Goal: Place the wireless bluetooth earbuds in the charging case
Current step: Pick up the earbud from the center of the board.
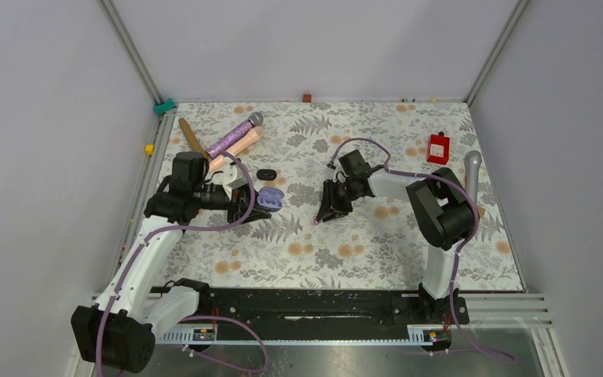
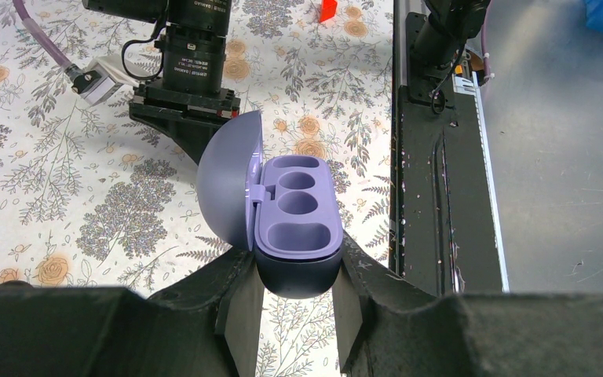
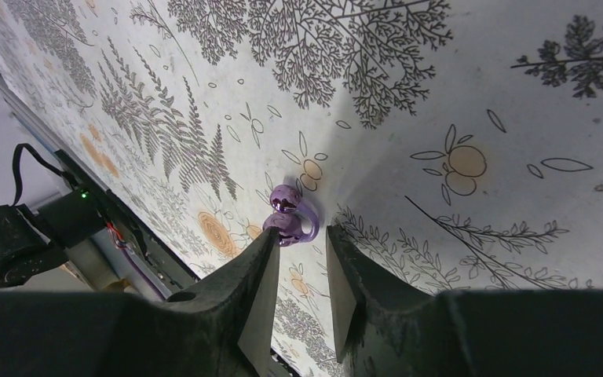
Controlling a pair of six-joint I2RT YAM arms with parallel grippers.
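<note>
Left side first. The left gripper (image 2: 297,263) hangs over the left part of the worktop (image 1: 377,251), with its jaws clenched on the dark lower shell of the charging case (image 2: 298,212). The lid is swung open and stands off to the left in the wrist view. The lavender tray faces up at that camera. Its wells lie in a row along the case's long axis, running straight away from the jaws, and every well I can see is vacant. From overhead the case pokes out of the jaws toward the right arm. Its underside is held well clear of the worktop.

Right side. The right gripper (image 3: 302,234) is tipped down at the floral cloth with its jaws part-way apart. The purple earbud (image 3: 289,216) sits at their very tips. It touches the finger on the left of the wrist view, with a sliver of gap to the other. I cannot tell whether it is truly pinched or only leaning there, nor whether it is off the cloth.

The relation that matters is that the case lies to the left of the right jaws, near them, with patterned cloth between. The right arm is the one at the bud, and the left arm only presents the tray.

My read is that the bud must travel left and come down into a well from above. If the hold is loose, it may slip on the way.
</note>
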